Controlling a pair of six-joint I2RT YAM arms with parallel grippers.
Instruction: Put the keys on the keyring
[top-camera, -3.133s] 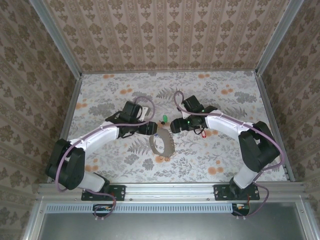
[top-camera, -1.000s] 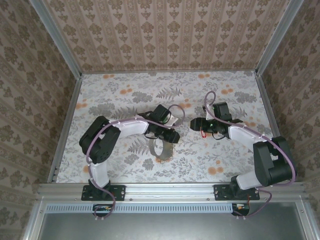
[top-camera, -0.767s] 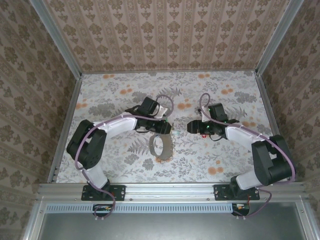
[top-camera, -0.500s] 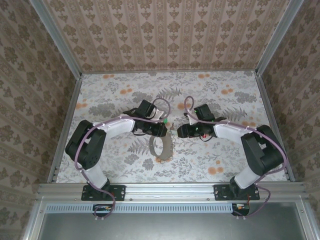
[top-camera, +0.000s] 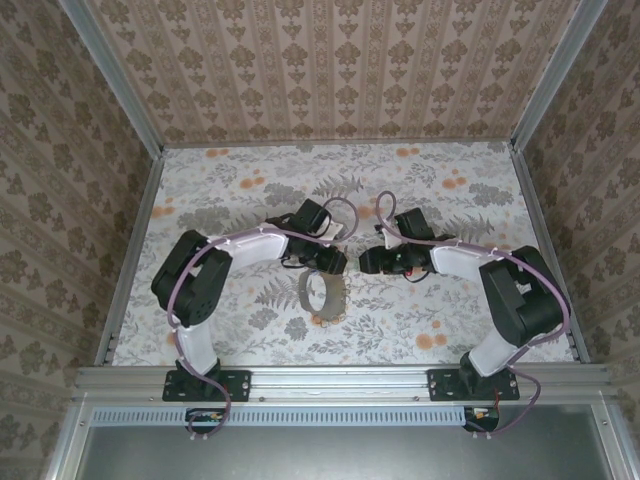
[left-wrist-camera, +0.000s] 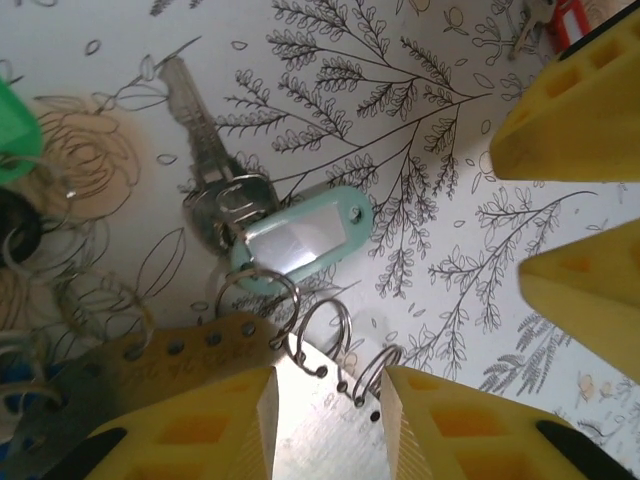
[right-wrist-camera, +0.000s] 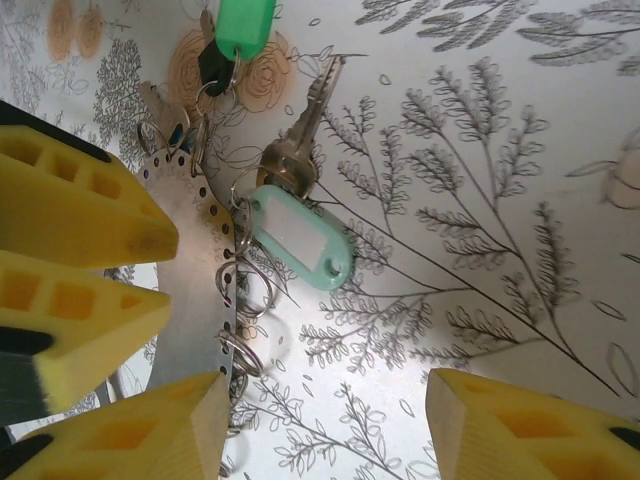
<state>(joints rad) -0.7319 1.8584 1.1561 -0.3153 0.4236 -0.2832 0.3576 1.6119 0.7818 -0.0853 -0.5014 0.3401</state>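
- Centrally on the floral worktop, the left hand and the right hand face each other tip to tip. They sit close together, just beyond the keyring strap, which stands curled in a loop.
- From the left wrist, the left hand's yellow fingers stand partly apart with the strap's ringed edge in the gap. I cannot tell whether they press on it.
- Small wire rings hang along that edge of the strap, which is punched with a row of holes.
- The right hand's fingers are partly open, with bare worktop and a couple of rings between them, pinching nothing.
- A silver key lies flat on the worktop just beside the strap, its blade pointing away from it. A mint tag with a white label is joined at its head.
- The wire loop at the mint tag touches the strap's edge; I cannot tell whether it is threaded on.
- A green tag with a black key head next to it lies by one end of the strap.
- A red tag lies on the worktop under the right hand, apart from the strap.
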